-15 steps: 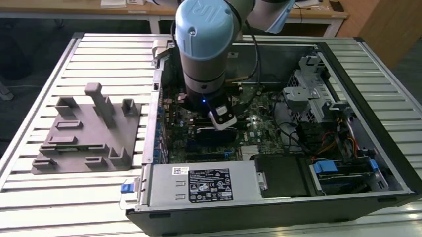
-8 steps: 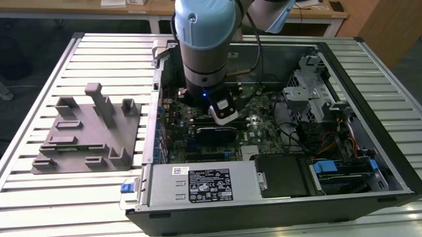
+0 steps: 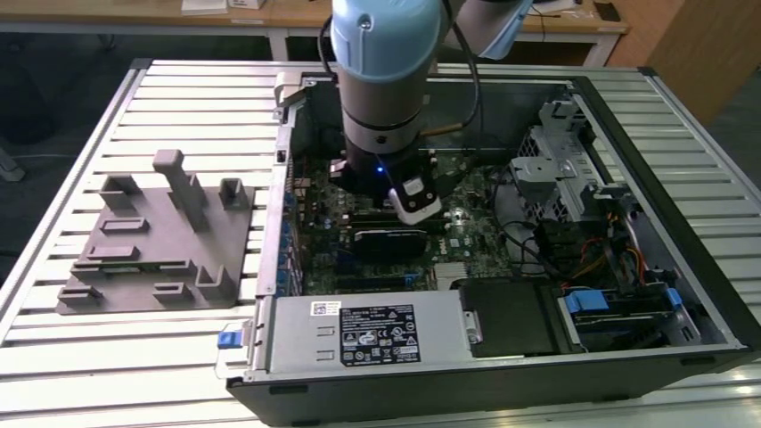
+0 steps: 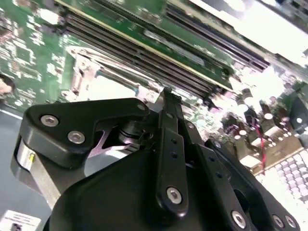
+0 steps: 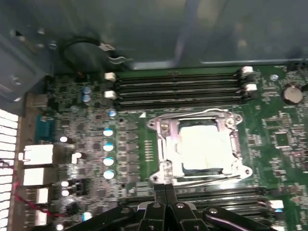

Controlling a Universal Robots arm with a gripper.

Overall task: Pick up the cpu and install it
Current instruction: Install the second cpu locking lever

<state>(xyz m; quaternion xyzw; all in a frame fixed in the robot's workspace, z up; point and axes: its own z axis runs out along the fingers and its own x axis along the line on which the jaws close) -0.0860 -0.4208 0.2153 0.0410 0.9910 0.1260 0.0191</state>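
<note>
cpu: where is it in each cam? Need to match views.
Exterior view: hidden; the arm stands in front of that part of the board.
First wrist view: the cpu is the pale square inside the metal socket frame.
Second wrist view: pale patch just beyond the black tool.
Shared landmark: the memory slots beside the socket.

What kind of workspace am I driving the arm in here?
Likely a lab or workshop test bench: an open computer case lies on a slatted metal table, a grey fixture sits beside it, and wooden desks stand behind.
</note>
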